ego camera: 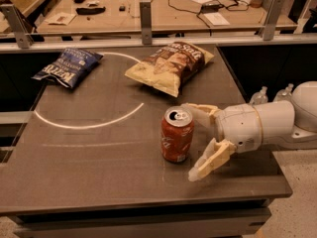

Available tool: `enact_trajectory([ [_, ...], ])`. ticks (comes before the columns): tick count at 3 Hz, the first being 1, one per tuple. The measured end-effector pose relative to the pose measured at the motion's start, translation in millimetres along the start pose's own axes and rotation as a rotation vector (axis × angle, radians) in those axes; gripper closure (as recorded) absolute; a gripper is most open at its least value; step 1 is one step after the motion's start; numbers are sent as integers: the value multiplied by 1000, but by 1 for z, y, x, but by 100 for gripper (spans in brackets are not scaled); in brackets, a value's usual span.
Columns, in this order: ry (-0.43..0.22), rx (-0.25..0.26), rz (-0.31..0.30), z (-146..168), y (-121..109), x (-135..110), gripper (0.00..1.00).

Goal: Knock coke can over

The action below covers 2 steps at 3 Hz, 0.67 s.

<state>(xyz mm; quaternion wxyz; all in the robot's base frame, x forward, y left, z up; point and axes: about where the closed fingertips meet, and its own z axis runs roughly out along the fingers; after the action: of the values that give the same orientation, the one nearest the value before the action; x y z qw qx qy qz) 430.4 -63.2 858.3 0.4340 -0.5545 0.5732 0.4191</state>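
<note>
The coke can [177,135] stands upright on the dark table [99,172], near the front right. It is red with a silver top and pull tab. My gripper [193,140] reaches in from the right, just beside the can's right side. Its two cream fingers are spread wide: one finger [198,110] lies behind the can's top, the other [210,160] hangs lower toward the table's front. The can sits at the mouth of the open fingers and nothing is held.
A brown chip bag [171,66] lies behind the can. A blue chip bag [69,67] lies at the back left. A white arc is marked on the tabletop. Plastic bottles [272,94] stand off the right edge. A cluttered bench runs behind a rail.
</note>
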Motion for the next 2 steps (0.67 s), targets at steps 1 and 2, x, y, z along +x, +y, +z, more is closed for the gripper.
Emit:
enact_trajectory([
  [1, -11, -14, 3, 10, -10, 2, 0],
  [2, -26, -28, 12, 18, -16, 3, 16],
])
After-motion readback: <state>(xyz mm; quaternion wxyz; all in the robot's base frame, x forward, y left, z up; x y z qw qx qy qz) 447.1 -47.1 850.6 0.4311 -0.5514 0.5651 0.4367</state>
